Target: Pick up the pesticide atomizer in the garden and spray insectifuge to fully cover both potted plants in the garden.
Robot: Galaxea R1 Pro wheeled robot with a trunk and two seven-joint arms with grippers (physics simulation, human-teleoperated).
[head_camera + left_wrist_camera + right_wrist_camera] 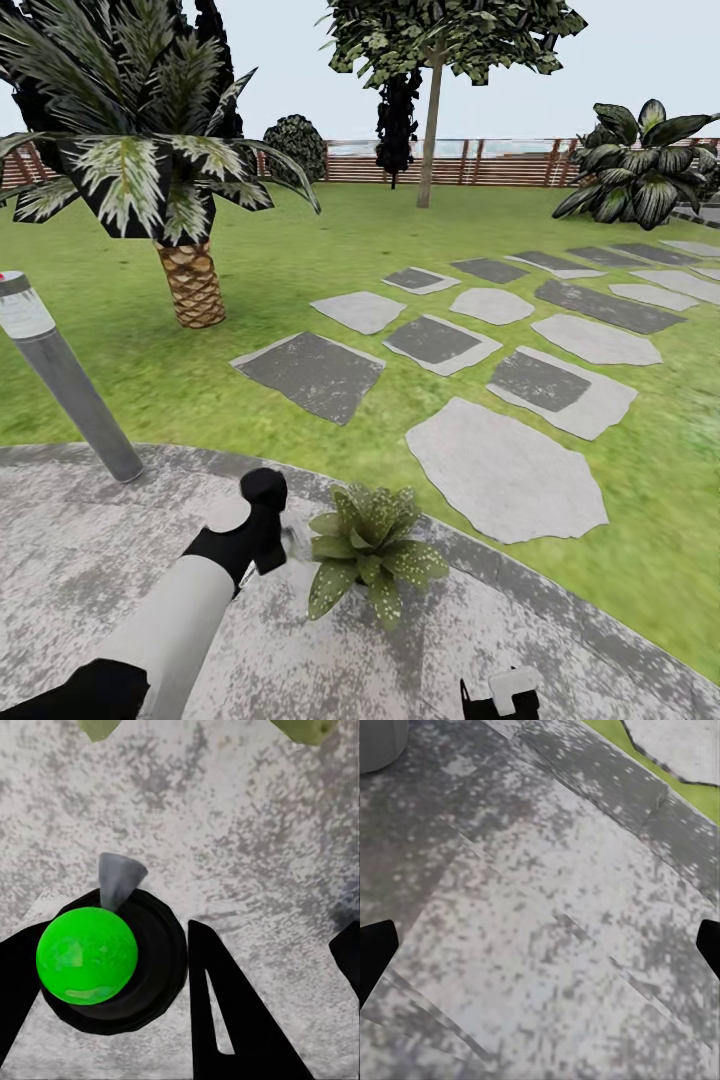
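Most of the head view is green lawn (pixel 300 250), with the round grey speckled patio (pixel 80 560) curving across its near part and the robot standing on that paving. Grey stepping stones (pixel 505 465) run from the patio's edge out over the grass toward the far right corner of the garden, where a slatted wooden fence (pixel 450 165) closes the lawn. A palm with a scaly brown trunk (pixel 192 285) stands on the grass beyond the patio's left edge, and a grey lamp post (pixel 70 385) leans up from that same edge. One potted plant (pixel 372 548), a low rosette of speckled green leaves, sits on the paving just inside the patio's outer edge. The left arm reaches along the patio, and the left gripper (pixel 268 520) is just beside the plant's left side. In the left wrist view the pesticide atomizer (pixel 86 956) lies between the black fingers (pixel 225 1020), showing a round green top, a dark body and a pale grey nozzle aimed over the paving toward two leaf tips; whether the fingers are clamped on it I cannot tell. The right gripper (pixel 540 945) hangs over bare paving with its fingers spread wide.
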